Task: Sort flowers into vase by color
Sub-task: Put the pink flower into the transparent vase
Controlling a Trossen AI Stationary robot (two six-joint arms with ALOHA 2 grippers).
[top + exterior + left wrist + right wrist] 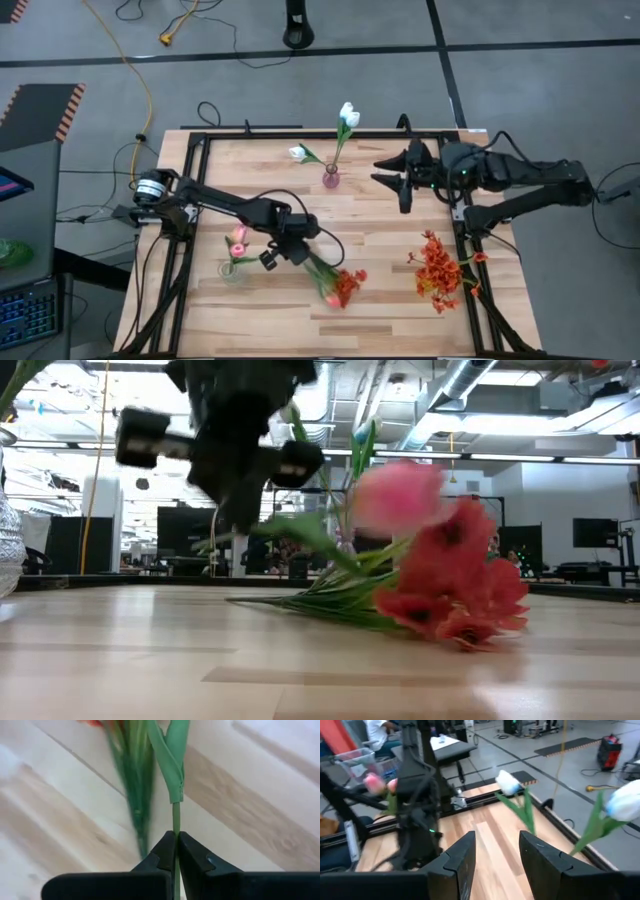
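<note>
My left gripper (300, 255) is shut on the green stem of a pink tulip (331, 298) at the table's near middle. Its bloom (400, 495) stands over a bunch of red-orange flowers (349, 283) that lies on the wood. A clear vase (232, 270) at the near left holds pink tulips (238, 238). A small pink vase (331, 180) at the far middle holds three white tulips (348, 113). A second red-orange bunch (438, 270) lies at the near right. My right gripper (405, 185) hangs open above the far right and holds nothing. My left gripper pinches the pink tulip's bare stem (176, 822), just below its lowest leaf (172, 765), between the two fingertips (162, 851). The fingers slant down from above and from the table's left. The stem runs on away from them toward the bloom; whether the bloom rests on the red-orange bunch I cannot tell.
Black frame rails (190, 190) run along the table's left, right and far sides. Bare wood (380, 240) lies between the two vases and the two red-orange bunches. Cables and a grey floor surround the table.
</note>
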